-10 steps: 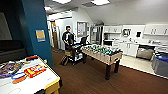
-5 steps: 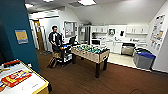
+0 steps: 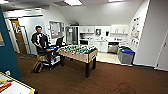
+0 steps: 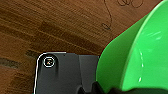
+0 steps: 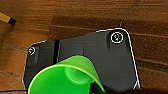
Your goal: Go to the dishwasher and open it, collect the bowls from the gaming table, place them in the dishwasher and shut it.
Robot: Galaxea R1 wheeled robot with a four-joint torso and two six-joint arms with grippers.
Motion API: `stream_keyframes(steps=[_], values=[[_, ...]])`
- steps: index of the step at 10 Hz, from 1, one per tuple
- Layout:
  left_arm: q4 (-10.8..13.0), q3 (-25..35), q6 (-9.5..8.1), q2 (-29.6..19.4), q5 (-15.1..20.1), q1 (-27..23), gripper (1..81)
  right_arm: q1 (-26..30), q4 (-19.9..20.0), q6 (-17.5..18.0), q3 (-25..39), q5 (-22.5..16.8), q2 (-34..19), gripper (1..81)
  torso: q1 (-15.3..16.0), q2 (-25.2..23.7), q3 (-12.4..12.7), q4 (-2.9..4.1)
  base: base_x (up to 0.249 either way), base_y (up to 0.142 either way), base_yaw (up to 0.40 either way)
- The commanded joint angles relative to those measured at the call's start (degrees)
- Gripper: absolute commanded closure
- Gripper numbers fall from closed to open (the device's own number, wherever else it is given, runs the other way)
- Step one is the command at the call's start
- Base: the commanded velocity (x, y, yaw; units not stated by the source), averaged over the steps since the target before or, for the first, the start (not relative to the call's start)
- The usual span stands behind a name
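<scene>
A wide bright green bowl (image 4: pixel 135 57) is seen large at the right of the left wrist view, carried above brown wood-grain planks; a smaller green bowl (image 5: pixel 63 77) is seen low in the right wrist view, in front of the robot's dark base. Whether the jaws of either arm are apart, together or clamped on these bowls cannot be told, as the fingers cannot be made out.

Compared with the head view of half a second ago, the whole scene has slid leftward, which is taken as a turn of the camera: the gaming table (image 3: pixel 17 87), white-topped with its yellow-and-black striped edge, is now cut down to a corner at the lower left of the frame, with part of a colourful box (image 3: pixel 4 85) lying on that surface. The foosball table (image 3: pixel 78 53) is now placed near the centre, and a person (image 3: pixel 39 41) is seen standing behind a control rig (image 3: pixel 50 56) at its left.

The floor is covered in brown wood-grain planks. A teal wall (image 3: pixel 8 57) is seen at the far left. At the back, white kitchen cabinets (image 3: pixel 100 37) are lined along the wall, with the dishwasher's (image 3: pixel 113 47) grey front seen beneath the counter, though indistinctly. A grey bin with a blue lid (image 3: pixel 126 55) is set at the right, just before a white wall (image 3: pixel 152 37).
</scene>
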Motion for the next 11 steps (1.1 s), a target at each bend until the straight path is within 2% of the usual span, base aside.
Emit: stream_keyframes(steps=[1, 6, 9, 11], values=[[0.9, 0.6, -0.24, -1.2, 2.0, -4.2, 81.1, 3.8, -0.6, 0.0, -0.1, -1.7, -0.7, 81.1, 0.1, 0.0, 0.0, 0.00, 0.000, 0.000, -0.357], [0.7, 0.6, -0.24, -1.5, 1.6, -4.2, 81.1, 3.9, -0.7, -0.2, -0.1, -1.7, -0.7, 81.1, 0.1, 0.0, 0.0, 0.00, 0.000, 0.000, -0.356], [1.0, 0.6, -0.24, -1.4, 1.6, -4.2, 81.1, 3.9, -0.7, -0.2, -0.1, -1.7, -0.7, 81.1, 0.1, 0.0, 0.0, 0.00, 0.000, -0.219, 0.000], [1.0, 0.6, -0.24, -1.3, 1.6, -4.2, 81.1, 3.9, -0.8, -0.2, -0.1, -1.7, -0.7, 81.1, 0.1, 0.0, 0.0, 0.00, 0.000, -0.102, 0.000]])
